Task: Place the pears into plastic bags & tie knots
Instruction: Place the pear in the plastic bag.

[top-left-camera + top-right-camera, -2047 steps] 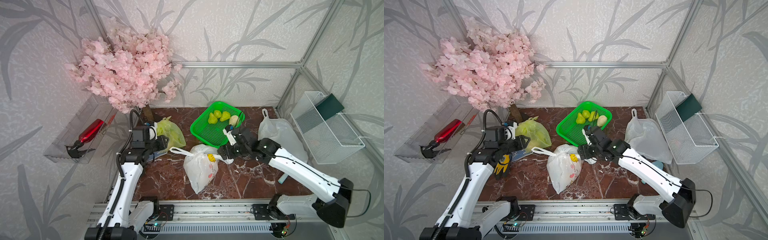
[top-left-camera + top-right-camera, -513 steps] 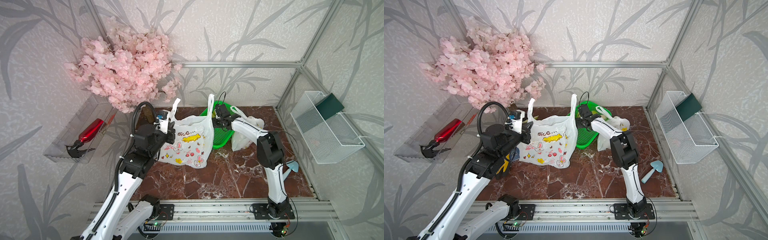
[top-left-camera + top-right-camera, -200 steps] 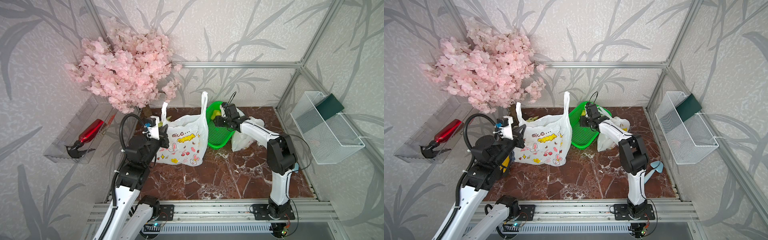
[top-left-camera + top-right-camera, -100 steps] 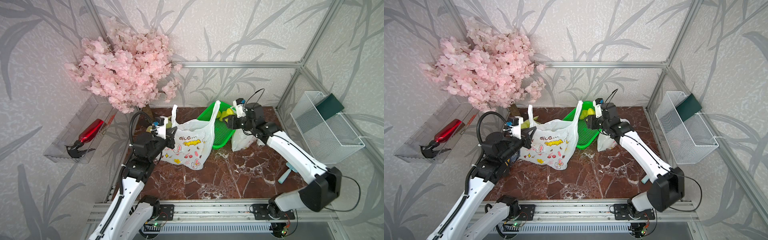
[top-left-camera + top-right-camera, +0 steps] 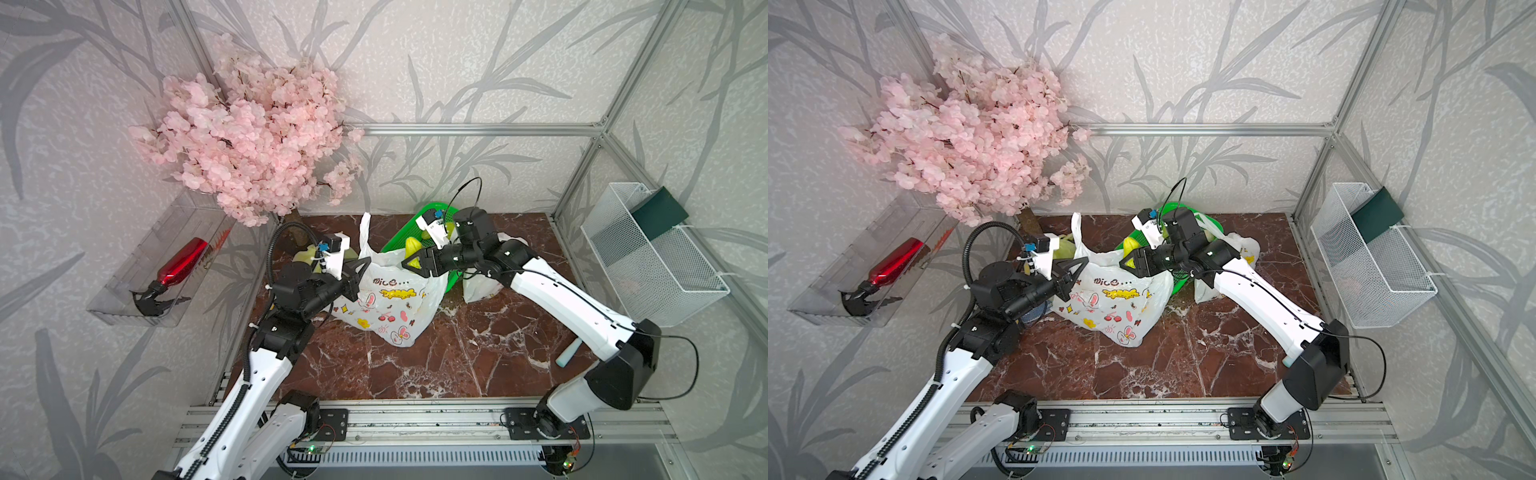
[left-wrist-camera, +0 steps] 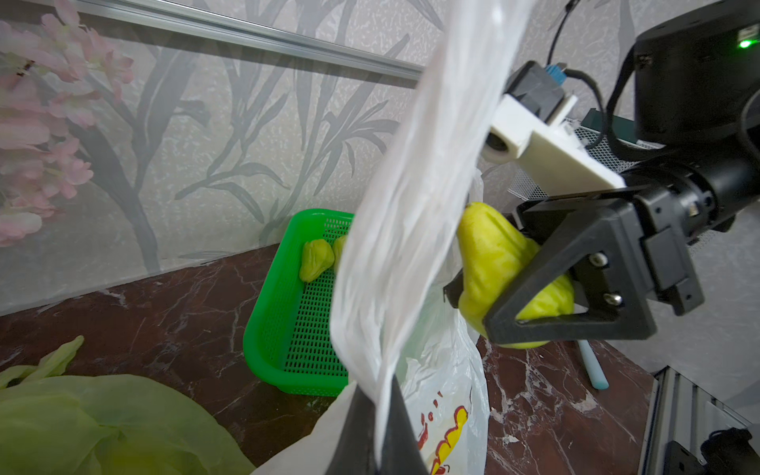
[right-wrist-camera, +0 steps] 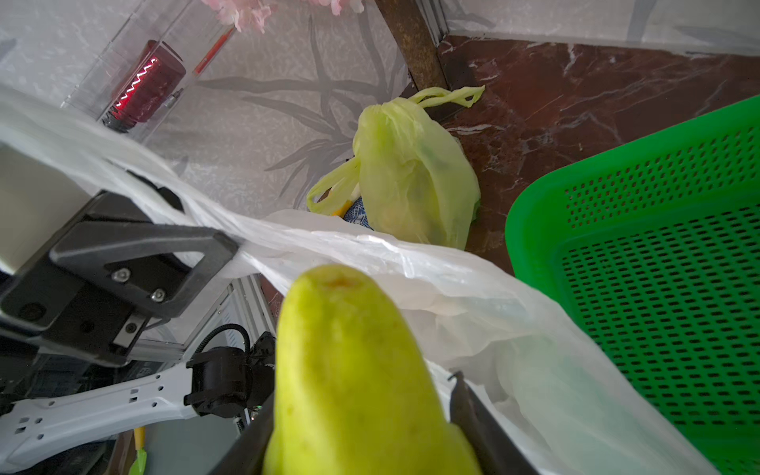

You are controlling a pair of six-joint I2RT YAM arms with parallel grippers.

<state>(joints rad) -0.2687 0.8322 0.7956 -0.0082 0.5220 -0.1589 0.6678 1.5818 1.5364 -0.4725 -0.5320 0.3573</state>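
Held pear [image 6: 493, 255]: yellow-green, waxy, lumpy skin, narrow end pointing forward. It is clamped in the right tool [image 5: 409, 264] at the open mouth of the white bag [image 5: 390, 303].
Bag is thin white film printed with bunnies, flowers and a yellow label. Its belly hangs above the bench [image 5: 415, 365], and 1 handle stands up free.
Left tool [image 5: 365, 264] is pinched tight on the bag's other handle, pulling the rim taut.
Just behind the bag is the green perforated basket [image 6: 263, 329], with 2 more pears [image 6: 314, 259] inside.
Yellow-green bag [image 7: 411, 177] sits near the back-left corner, its top closed with a knot [image 7: 448, 96].
2nd white bag [image 5: 478, 286] lies beyond the right arm.
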